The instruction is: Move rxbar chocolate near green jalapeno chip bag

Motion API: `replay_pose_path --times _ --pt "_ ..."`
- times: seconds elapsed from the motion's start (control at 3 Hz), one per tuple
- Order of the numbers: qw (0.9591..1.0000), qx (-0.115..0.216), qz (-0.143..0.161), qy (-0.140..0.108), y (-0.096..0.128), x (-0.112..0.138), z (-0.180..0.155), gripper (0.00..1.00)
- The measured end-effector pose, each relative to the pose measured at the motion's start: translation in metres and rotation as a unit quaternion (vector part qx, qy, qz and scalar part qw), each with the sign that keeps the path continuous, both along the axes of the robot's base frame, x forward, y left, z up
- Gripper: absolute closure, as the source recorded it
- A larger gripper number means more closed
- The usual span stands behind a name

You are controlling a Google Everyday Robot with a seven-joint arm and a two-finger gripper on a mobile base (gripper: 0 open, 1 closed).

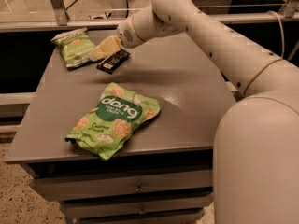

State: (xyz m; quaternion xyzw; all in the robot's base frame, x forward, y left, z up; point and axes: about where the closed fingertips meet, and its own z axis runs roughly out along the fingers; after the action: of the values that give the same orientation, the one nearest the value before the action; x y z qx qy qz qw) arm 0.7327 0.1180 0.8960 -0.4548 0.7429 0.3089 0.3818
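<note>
The rxbar chocolate [113, 61], a small black bar with white lettering, lies flat on the grey table [187, 101] at the back left. My gripper [108, 52] is open just above the bar, reaching in from the right. The green jalapeno chip bag [72, 46] lies flat at the table's back left corner, a short gap to the left of the bar and the gripper.
A larger bright green "dang" bag [114, 119] lies near the table's front left. My white arm [210, 36] spans the right back of the table. Drawers [135, 188] sit below the front edge. A rail [56, 24] runs behind the table.
</note>
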Motion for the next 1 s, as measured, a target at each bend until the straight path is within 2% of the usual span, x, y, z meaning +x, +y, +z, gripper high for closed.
replay_pose_path --times 0.33,0.67,1.0 --pt "1.0 0.003 -0.008 0.0 -0.006 -0.001 -0.001 0.0" --pt "0.9989 -0.005 -0.03 -0.035 -0.051 0.002 0.029 0.0" --pt "0.9956 -0.005 -0.04 -0.085 -0.119 -0.005 0.069 0.0"
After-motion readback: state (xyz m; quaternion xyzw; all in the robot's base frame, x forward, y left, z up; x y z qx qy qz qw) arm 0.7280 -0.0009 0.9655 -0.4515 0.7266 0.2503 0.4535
